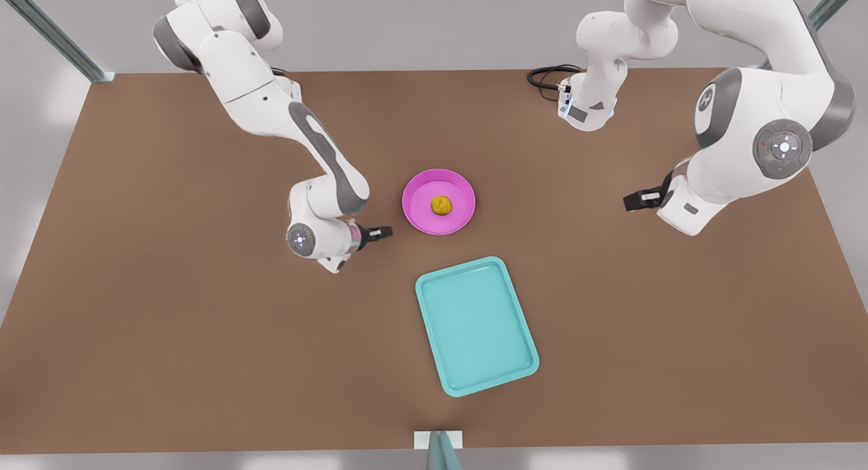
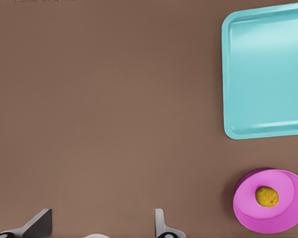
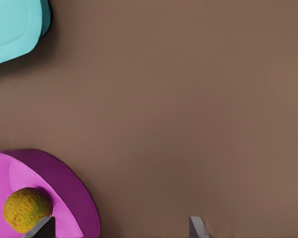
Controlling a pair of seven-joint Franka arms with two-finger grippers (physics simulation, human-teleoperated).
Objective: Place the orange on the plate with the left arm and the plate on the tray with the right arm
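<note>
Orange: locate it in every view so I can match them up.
Front view: orange mid-plate, beyond the tray.
Left wrist view: orange on the plate, off the tray's corner.
Right wrist view: orange on the plate.
Shared landmark: the pink plate.

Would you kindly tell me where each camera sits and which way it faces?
Front view: overhead, looking down at the table; both arms show.
Left wrist view: on the left tool, the front view's right arm, facing down; its open fingertips show.
Right wrist view: on the right tool, beside the plate, facing down; its open fingertips show.
Shared: all three see the orange on the plate, and the tray.
</note>
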